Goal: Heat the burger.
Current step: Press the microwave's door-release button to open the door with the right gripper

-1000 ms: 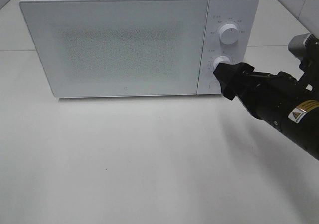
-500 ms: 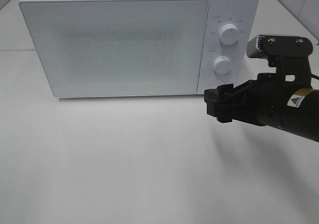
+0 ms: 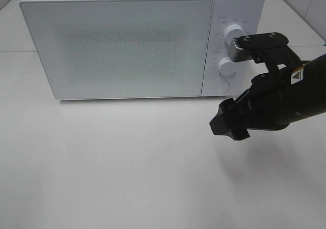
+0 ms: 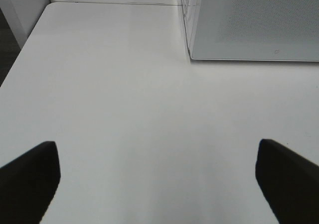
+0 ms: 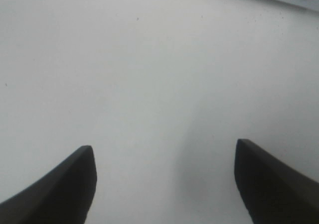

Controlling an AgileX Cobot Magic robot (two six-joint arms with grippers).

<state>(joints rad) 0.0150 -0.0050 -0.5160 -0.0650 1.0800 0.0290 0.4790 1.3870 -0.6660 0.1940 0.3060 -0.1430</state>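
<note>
Your left gripper (image 4: 158, 184) hangs over the white table (image 3: 127, 163), jaws spread wide and empty. The microwave (image 3: 122, 46) stands with its door shut, and the burger you cannot see in any view. Your right gripper (image 3: 229, 125), jaws apart and empty, hovers above the table, in front of the microwave's right end.

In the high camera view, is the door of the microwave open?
No, the microwave door is closed, lying flat and flush beside the control panel.
</note>
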